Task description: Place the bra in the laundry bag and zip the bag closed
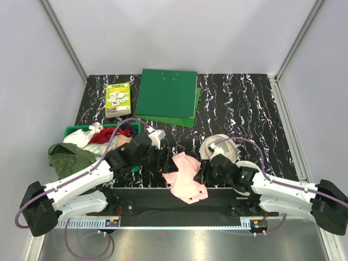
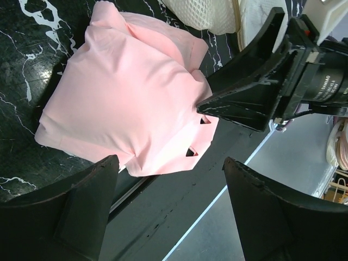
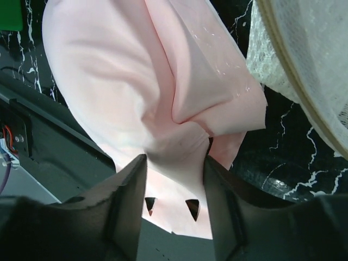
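The bra [image 3: 163, 98] is at its edge between the closing fingers of the right hand [image 3: 174, 166], and the rest of it lies crumpled at the near edge of the black marbled table [image 1: 239, 103]. The left hand [image 2: 171, 168] hovers just beside it, fingers spread and holding nothing. The laundry bag [image 1: 219, 144] sits just behind the right hand, near the bra.
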Available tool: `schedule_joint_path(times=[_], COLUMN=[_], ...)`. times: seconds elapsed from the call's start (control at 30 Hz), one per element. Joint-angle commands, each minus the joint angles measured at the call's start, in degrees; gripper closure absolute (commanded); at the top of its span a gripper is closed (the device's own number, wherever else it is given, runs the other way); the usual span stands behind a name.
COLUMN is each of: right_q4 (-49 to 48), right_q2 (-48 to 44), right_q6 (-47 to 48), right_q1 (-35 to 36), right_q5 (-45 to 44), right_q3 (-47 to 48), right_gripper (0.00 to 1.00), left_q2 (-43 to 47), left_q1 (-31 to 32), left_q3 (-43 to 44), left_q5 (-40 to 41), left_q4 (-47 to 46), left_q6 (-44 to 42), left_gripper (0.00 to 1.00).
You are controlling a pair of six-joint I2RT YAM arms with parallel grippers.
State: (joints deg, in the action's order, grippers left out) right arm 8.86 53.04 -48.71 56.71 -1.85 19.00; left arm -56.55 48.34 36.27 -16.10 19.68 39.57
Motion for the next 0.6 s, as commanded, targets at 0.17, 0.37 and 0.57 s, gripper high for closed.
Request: schedule_joint_path(times=[0.17, 0.37, 0.57], right_q4=[-4.1, 5.2, 7.0], right_q2=[5.6, 1.1, -2.4], right_q6=[2.1, 1.2, -0.1], right_q1=[-0.1, -0.1, -0.5], right_q5=[1.8, 4.7, 5.9], right_q3=[4.1, 10.3, 17.7], right_gripper=[0.80, 0.92, 1.00], left_q2=[2.7, 3.6, 5.3], left_q1=[0.7, 2.4, 12.0], left_q3=[2.3, 5.6, 10.0], left_q5=[-1.3, -0.9, 11.4], left_q4=[-0.2, 2.8, 5.4], left_q6=[-1.1, -5.4, -11.9], left_gripper=[0.19, 0.09, 0.02])
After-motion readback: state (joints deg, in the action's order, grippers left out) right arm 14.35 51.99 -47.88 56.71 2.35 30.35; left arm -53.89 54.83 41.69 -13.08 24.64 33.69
